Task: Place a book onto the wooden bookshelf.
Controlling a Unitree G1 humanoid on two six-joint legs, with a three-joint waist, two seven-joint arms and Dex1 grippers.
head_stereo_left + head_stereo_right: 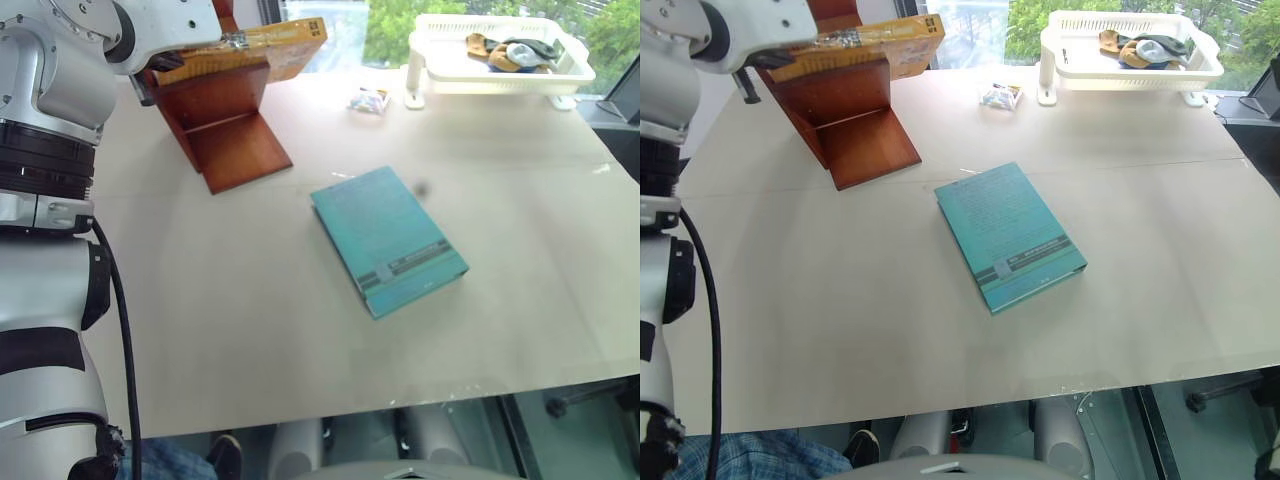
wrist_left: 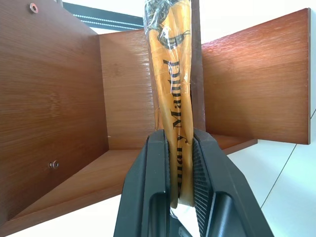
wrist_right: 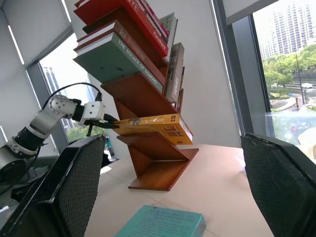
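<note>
Nearest the head camera, a teal book point(image 1: 388, 240) lies flat on the pale table point(image 1: 220, 330), well apart from everything else.

At far left, the left gripper point(image 2: 177, 163) has its two black fingers point(image 2: 157, 168) pressed onto the spine edge of the book point(image 2: 173, 84), an orange-yellow volume in clear wrap. From the right wrist view the book point(image 3: 150, 126) is held roughly level, its far end reaching into a lower step of the wooden bookshelf point(image 3: 158, 170), between the slanted boards. Whether it rests on a board or merely hangs there cannot be told. Upper steps of the shelf carry stacked books point(image 3: 123, 49).

Toward the middle of the far table edge, a small wrapped packet point(image 1: 368, 100) lies beside the foot of a white basket rack point(image 1: 500, 75). The rack, at far right, holds bundled cloths point(image 1: 512, 52).

Right gripper point(image 3: 173, 187): fingers spread wide, nothing between them.
</note>
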